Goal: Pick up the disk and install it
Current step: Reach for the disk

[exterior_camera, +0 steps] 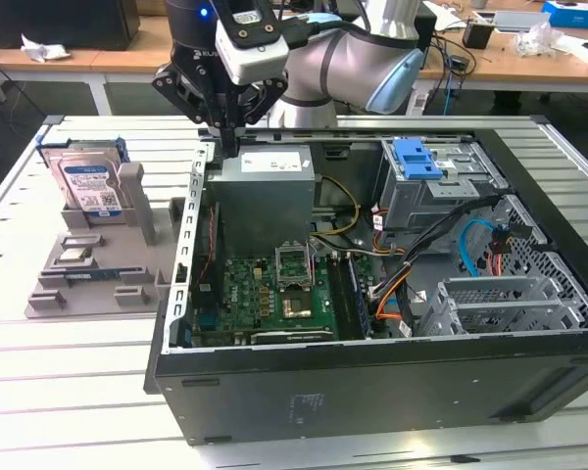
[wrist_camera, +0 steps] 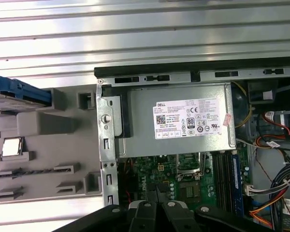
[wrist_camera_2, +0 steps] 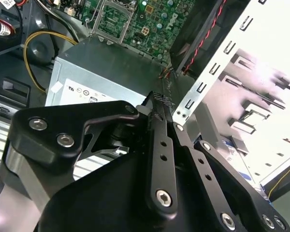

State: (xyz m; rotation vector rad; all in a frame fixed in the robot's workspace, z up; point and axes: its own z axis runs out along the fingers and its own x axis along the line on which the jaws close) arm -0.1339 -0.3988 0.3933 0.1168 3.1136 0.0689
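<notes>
The work stands at its first step, the approach to the pick, with nothing yet taken up. The pincer (exterior_camera: 221, 140) hangs over the rear corner of the open computer case (exterior_camera: 372, 377), above the edge of the power supply (exterior_camera: 265, 191). In the second wrist view its fingers (wrist_camera_2: 160, 126) run together to a single tip with no gap and nothing between them, so I judge it closed and empty. The disk (exterior_camera: 86, 184) stands upright in a slot at the far end of the grey fixture (exterior_camera: 88, 284) on the table (exterior_camera: 69, 392), towards the exterior view's left and well apart from the pincer. Its label faces the camera and the blue frame shows along its upper edge. In the first wrist view that same blue edge (wrist_camera: 20, 90) sits just outside the case wall. Inside the case a drive cage (exterior_camera: 441, 191) with a blue bracket (exterior_camera: 416, 159) on top sits near the opposite end, which looks the likely place for installing, though I cannot tell which bay is meant. A grasp here would call for the jaws to part, the arm to come across over the fixture, and the fingers to line up with the disk's flat faces — squarely, since it stands thin and could tip in its slot.
</notes>
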